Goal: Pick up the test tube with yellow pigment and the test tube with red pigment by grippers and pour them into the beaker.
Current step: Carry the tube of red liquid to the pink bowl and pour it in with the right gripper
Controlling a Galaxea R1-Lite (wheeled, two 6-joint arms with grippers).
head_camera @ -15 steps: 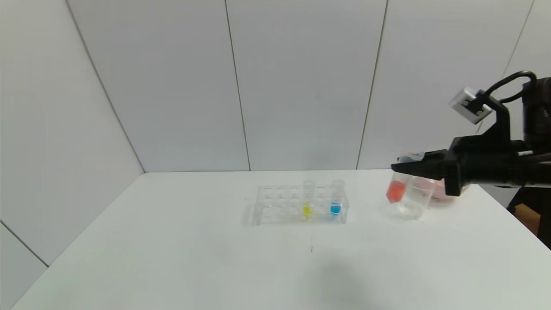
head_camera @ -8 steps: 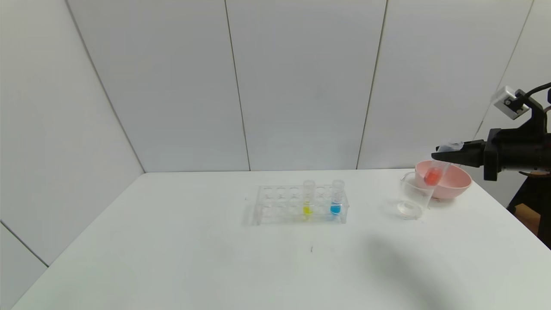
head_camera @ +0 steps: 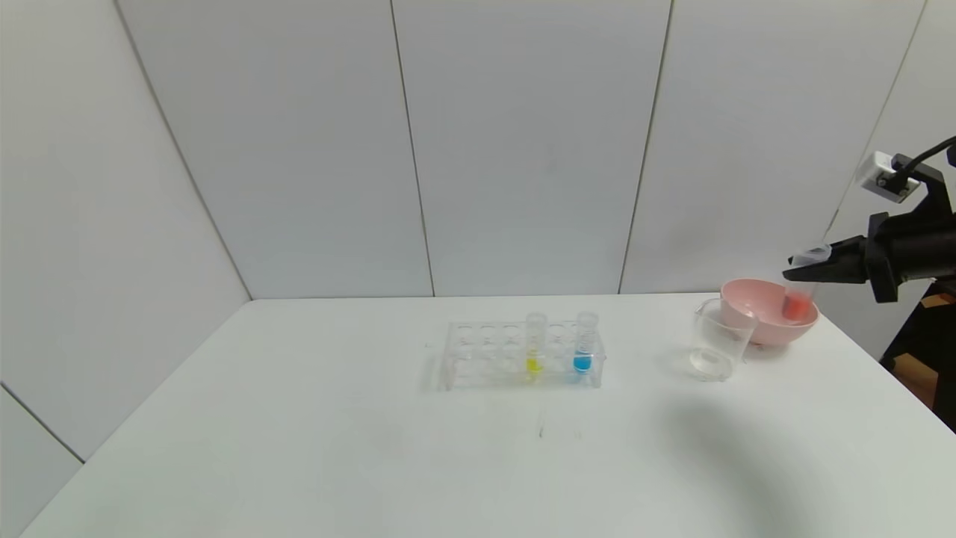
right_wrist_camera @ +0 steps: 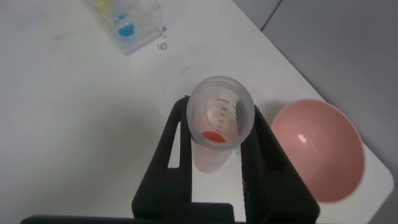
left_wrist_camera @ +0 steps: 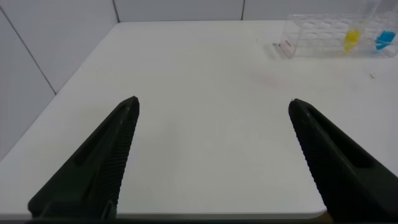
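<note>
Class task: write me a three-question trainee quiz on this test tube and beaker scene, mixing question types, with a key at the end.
1. True or false: the right end effector is shut on the test tube with red pigment.
2. Multiple choice: where is the test tube with yellow pigment? A) in the clear rack B) in the beaker C) in the pink bowl
3. Fill in: the tube standing beside the yellow one in the rack has ____ pigment.

Key: 1 true; 2 A; 3 blue.

Note: the left end effector is open over bare table, away from the rack.
</note>
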